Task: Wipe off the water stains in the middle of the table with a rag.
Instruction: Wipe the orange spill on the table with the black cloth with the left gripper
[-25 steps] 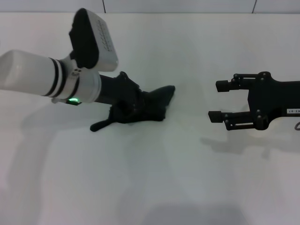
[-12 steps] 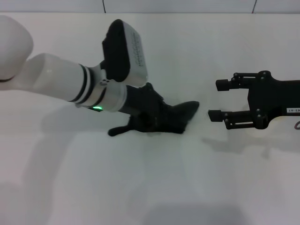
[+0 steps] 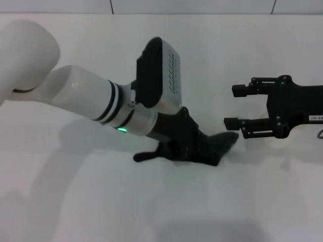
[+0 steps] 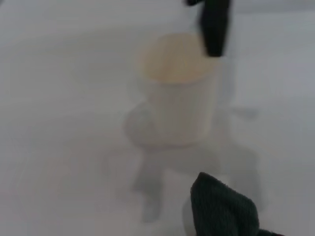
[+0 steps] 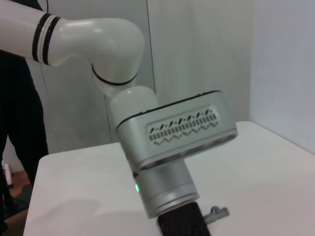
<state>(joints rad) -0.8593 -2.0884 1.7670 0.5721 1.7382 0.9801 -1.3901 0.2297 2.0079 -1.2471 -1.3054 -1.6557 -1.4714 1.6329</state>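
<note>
Near the middle of the white tabletop (image 3: 75, 201), the left end effector (image 3: 189, 148) presses down on the rag (image 3: 214, 146), a dark green-black cloth bunched beneath it. The black fingers are buried in the folds, clenched on the rag, with the cloth lying flat against the surface. A thin tail of the rag trails out on the side toward the robot's left, and a broader flap points toward the robot's right, ending close to the right end effector (image 3: 233, 107) without clearly touching it. The left arm's white forearm slants in from the left edge of the head view, with a small green light showing on its wrist collar.

The right end effector hovers just beside the rag, its two black fingers spread apart and level, holding nothing.

In the left wrist view, a corner of the rag (image 4: 224, 209) shows at the edge, and farther off a white paper cup (image 4: 177, 88) stands upright on the tabletop, with a dark finger of the other arm in front of its rim. The water stains cannot be made out in any view.
</note>
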